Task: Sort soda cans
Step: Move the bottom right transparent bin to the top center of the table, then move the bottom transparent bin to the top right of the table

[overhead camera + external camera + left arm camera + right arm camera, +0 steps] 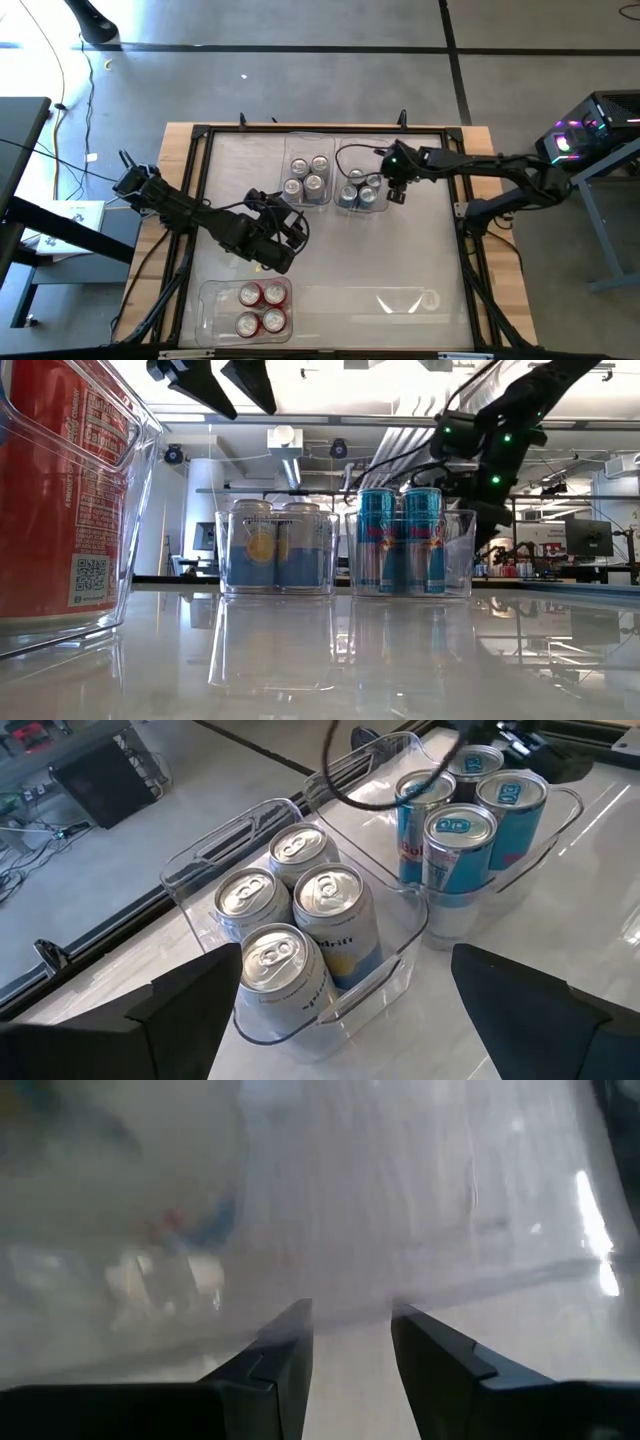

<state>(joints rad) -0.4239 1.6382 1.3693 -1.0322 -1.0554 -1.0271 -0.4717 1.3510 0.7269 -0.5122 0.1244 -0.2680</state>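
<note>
Several silver-grey soda cans stand upright in a clear bin at the table's far middle. Right beside it, several blue cans stand in a second clear bin. Several red cans stand in a third bin at the near left, close to the camera in the low view. My left gripper hovers open on the near side of the silver-grey cans, with nothing between its fingers. My right gripper slants down by the blue bin's right side, fingers slightly apart and holding nothing.
A black rail frame runs round the white tabletop. A clear plastic piece lies at the near right. A black cable loops above the blue bin. Bare tabletop lies between the far bins and the near ones.
</note>
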